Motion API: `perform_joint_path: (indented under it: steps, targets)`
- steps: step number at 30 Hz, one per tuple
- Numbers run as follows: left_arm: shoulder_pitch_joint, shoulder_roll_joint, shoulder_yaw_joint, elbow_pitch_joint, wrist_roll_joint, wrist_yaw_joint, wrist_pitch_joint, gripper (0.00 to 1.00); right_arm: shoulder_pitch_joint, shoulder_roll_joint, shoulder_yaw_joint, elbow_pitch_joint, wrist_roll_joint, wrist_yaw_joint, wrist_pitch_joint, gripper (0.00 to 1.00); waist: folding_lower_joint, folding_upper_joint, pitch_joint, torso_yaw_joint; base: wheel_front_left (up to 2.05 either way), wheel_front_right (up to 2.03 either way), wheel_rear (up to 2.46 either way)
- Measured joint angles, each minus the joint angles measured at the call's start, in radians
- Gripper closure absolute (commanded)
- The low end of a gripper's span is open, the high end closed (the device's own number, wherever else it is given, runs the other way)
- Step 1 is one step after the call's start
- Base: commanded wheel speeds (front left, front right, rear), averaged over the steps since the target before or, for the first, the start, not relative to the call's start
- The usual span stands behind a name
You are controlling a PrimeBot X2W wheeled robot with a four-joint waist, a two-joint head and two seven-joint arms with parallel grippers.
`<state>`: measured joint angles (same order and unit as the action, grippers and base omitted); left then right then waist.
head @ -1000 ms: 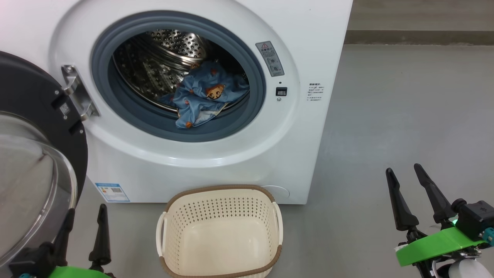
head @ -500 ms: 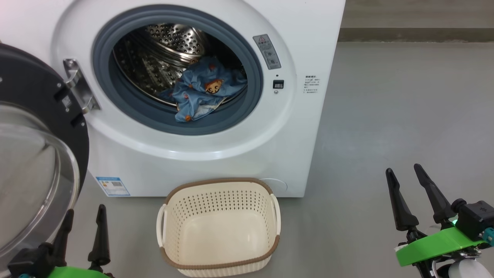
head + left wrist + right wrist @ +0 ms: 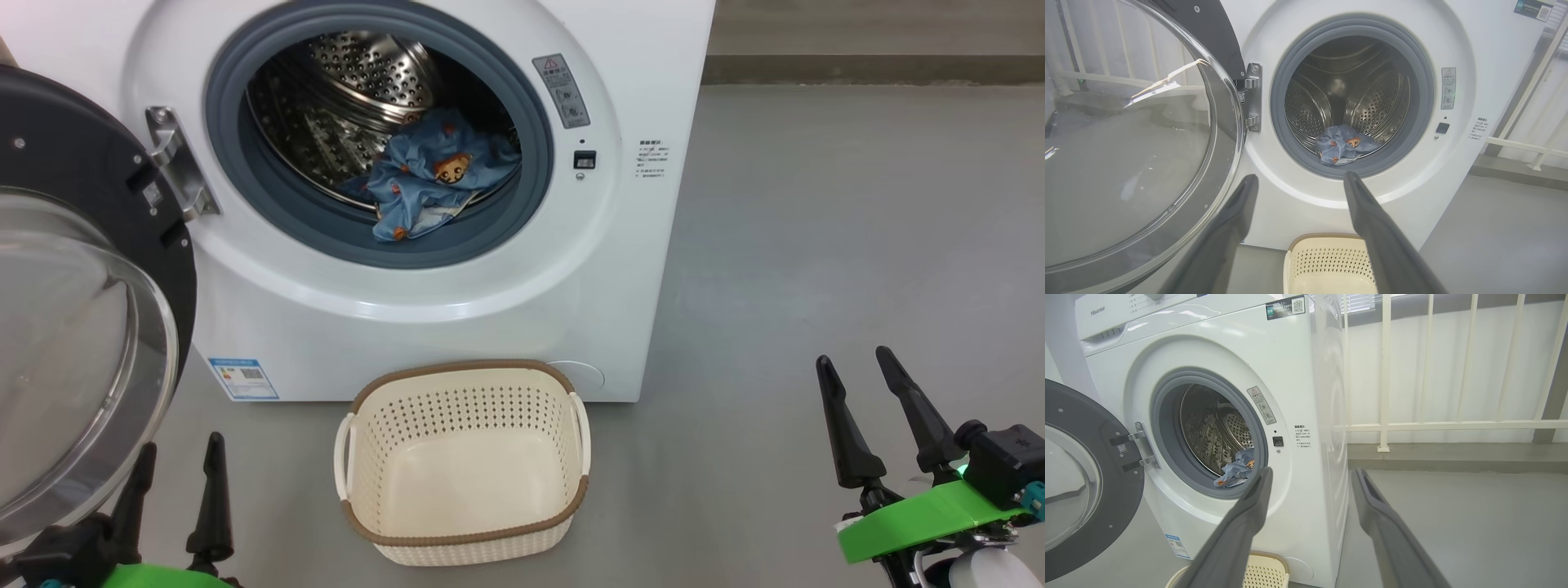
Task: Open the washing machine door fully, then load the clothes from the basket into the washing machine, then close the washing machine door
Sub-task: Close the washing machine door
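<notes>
The basket (image 3: 461,408) sat empty, clothes (image 3: 433,180) in the drum (image 3: 351,98): loading looked done. Left hand (image 3: 181,443) and right hand (image 3: 852,356) gaped empty; the washing machine door (image 3: 73,310) needed swinging shut.

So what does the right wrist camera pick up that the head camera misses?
Right wrist view: a white railing past the machine, and the machine's top panel with the brand name. Head view: the basket seen from above, bare inside, and the left fingers, spread. Both: the door standing open, blue clothes in the drum, and the right fingers, spread.
</notes>
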<state>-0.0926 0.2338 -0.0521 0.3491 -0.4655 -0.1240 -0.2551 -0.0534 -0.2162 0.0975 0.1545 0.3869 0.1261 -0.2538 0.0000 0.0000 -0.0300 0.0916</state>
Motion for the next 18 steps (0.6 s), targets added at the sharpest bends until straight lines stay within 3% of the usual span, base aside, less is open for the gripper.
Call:
perform_joint_path:
  steps: [18]
  targets:
    - [0.000, 0.000, -0.001, 0.000, 0.002, 0.000, 0.000, 0.00, 0.000, 0.001, 0.000, 0.000, 0.001, 0.000, 0.000, 0.00, 0.0000, 0.0000, -0.005, 0.000, 0.00, 0.00, 0.00]
